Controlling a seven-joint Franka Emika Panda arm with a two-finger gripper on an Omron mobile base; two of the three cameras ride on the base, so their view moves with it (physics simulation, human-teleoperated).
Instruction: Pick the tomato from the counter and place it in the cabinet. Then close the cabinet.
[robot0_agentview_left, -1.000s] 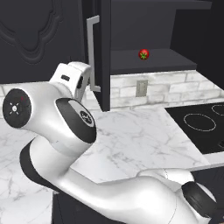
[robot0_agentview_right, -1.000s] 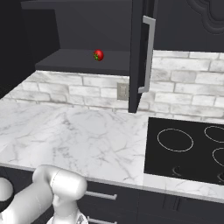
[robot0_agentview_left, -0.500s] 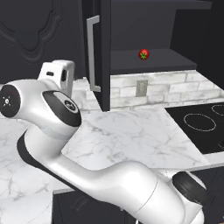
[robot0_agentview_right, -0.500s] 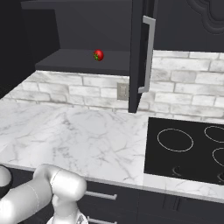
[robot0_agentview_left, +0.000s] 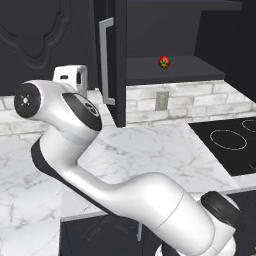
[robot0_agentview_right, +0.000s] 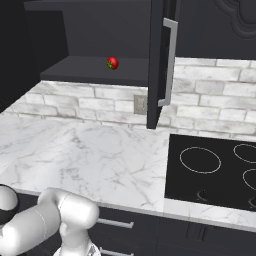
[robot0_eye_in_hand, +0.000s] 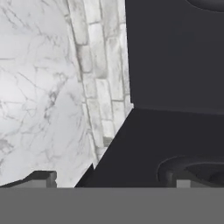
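The tomato (robot0_agentview_left: 164, 62) (robot0_agentview_right: 113, 62), small and red, rests on the dark shelf inside the open cabinet (robot0_agentview_left: 170, 75) (robot0_agentview_right: 95, 67). The cabinet's carved door (robot0_agentview_left: 118, 60) (robot0_agentview_right: 161, 65) stands swung out, its silver bar handle (robot0_agentview_left: 104, 60) (robot0_agentview_right: 171, 60) facing away from the shelf. My white hand (robot0_agentview_left: 70, 77) is raised just left of that door, above the marble counter (robot0_agentview_left: 150, 150) (robot0_agentview_right: 90, 150). In the hand view my gripper (robot0_eye_in_hand: 113, 181) is open, its tips far apart with nothing between them, looking at black cabinet panels (robot0_eye_in_hand: 175, 52) and the counter (robot0_eye_in_hand: 35, 87).
A black cooktop (robot0_agentview_left: 230, 142) (robot0_agentview_right: 215, 170) lies in the counter to the right. A grey-white brick backsplash (robot0_agentview_right: 75, 102) with a wall socket (robot0_agentview_left: 160, 100) (robot0_agentview_right: 140, 104) runs under the shelf. Black drawer fronts (robot0_agentview_right: 150, 230) sit below the counter's front edge.
My arm has swung leftward, carrying the hand from beside the door handle to a spot further left and a little higher. The tomato and door have not moved.
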